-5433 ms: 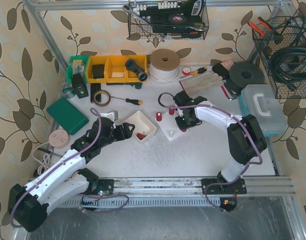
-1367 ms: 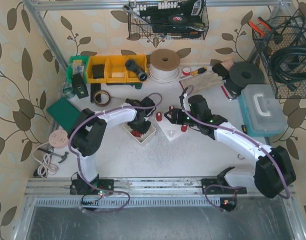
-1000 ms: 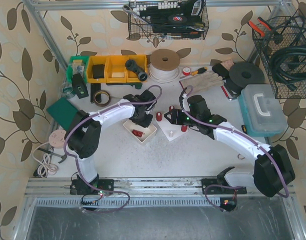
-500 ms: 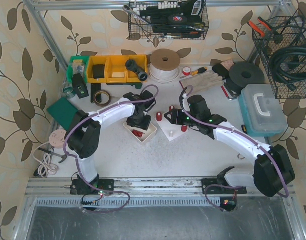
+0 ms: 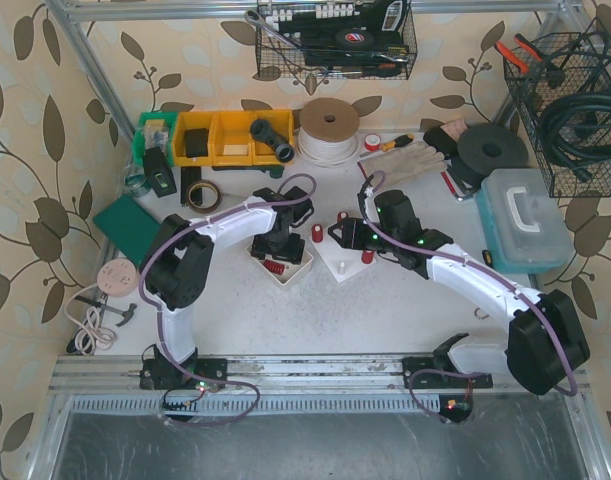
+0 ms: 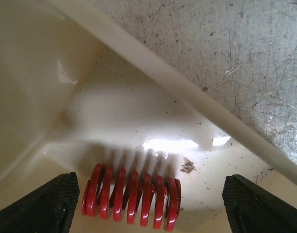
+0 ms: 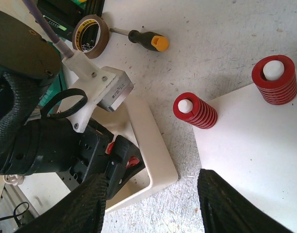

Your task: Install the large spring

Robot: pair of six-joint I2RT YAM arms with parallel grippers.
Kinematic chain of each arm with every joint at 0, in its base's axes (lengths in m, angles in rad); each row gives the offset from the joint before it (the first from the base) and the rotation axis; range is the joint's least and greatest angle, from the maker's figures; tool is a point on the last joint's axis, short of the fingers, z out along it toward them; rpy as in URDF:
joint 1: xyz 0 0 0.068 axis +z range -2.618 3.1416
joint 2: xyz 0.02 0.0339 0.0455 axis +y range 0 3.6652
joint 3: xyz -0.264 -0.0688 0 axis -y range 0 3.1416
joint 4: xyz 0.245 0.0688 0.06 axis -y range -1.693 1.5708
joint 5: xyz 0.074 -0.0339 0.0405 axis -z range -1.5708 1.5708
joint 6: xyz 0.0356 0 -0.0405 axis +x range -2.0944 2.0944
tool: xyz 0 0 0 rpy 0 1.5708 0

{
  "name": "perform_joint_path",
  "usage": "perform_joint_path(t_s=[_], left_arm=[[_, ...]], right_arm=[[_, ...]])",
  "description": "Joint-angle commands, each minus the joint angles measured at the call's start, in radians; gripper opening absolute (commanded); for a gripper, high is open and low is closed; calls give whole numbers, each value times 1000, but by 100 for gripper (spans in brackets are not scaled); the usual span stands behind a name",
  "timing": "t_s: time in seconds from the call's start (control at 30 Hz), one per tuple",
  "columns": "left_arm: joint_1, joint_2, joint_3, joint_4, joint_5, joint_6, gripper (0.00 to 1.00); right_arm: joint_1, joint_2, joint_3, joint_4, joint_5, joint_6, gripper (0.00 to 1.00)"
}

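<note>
Spring [image 6: 131, 203]: bottom centre of the frame, long axis running jaw to jaw.
Left gripper [image 6: 149, 206]: wide open, empty (nearer arm).

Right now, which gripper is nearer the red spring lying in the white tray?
Left. The left gripper sits in the tray, open astride the spring; the right gripper hovers beside the white plate, outside the tray.

Four red springs [image 5: 316, 234] [image 5: 342, 217] [image 5: 367, 257] [image 5: 272, 268], one tray [image 7: 158, 145], one white board [image 7: 245, 145], one screwdriver [image 7: 143, 39].

A tape roll [image 5: 201, 194] lies beside a screwdriver [image 5: 257, 201].
</note>
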State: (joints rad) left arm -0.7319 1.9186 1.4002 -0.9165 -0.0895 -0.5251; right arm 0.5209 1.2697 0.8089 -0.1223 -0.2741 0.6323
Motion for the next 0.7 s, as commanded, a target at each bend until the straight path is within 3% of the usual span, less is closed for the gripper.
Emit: perform_joint_path(t_s=[0.0,0.43,0.67], left_arm=[[23,-24,-25,13,-5,11,84],[44,9,-62,45,75,37,85],[44,21,-68,66,106,7,72]], right_arm=[[-3,-21,-7,13,-14,0,53],[-4,-15,-7,13,-10,4,53],[-3,-15,-7,13,-10,4,53]])
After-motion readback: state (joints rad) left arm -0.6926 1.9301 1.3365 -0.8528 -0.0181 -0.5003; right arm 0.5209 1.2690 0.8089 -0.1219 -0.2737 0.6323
